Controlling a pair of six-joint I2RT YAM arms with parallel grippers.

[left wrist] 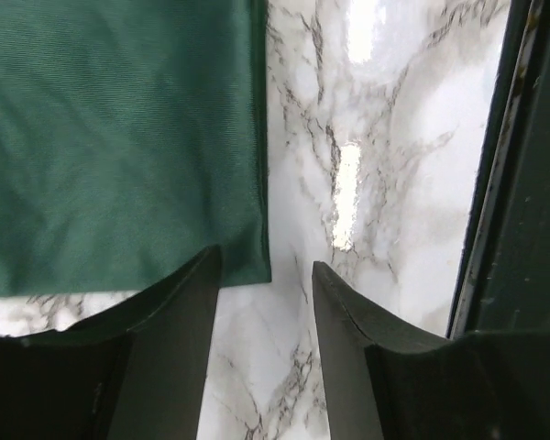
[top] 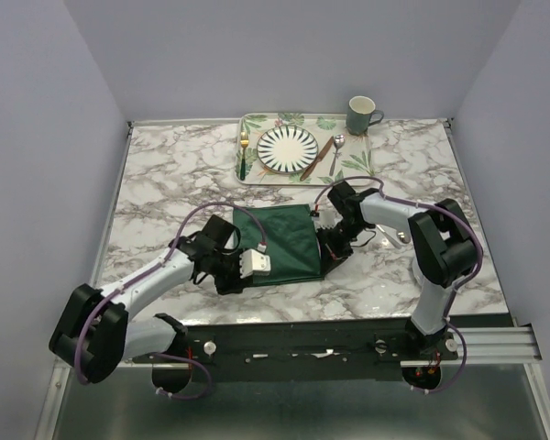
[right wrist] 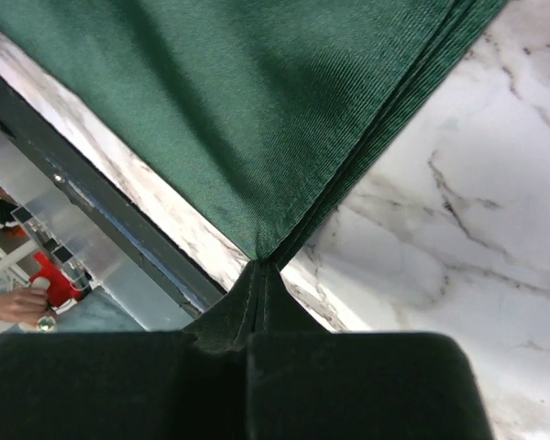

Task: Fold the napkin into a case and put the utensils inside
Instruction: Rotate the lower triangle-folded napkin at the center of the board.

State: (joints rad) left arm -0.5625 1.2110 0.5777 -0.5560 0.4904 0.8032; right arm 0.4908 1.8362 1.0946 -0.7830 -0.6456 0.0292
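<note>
The dark green napkin (top: 280, 243) lies folded in a broad square of several layers on the marble table; no case is in view. My right gripper (right wrist: 261, 268) is shut on the napkin's (right wrist: 257, 110) near right corner, which is lifted into a peak at the fingertips. My left gripper (left wrist: 266, 275) stands open at the napkin's (left wrist: 119, 137) near left corner, with that corner between its fingers. The utensils rest on the tray: gold fork (top: 244, 151), brown knife (top: 317, 156), silver spoon (top: 335, 154).
The leaf-patterned tray (top: 257, 174) at the back holds a striped plate (top: 288, 148). A green mug (top: 361, 115) stands by its right end. The table's front rail (left wrist: 513, 183) runs close to my left gripper (top: 222, 280); my right gripper (top: 326, 259) is also near it.
</note>
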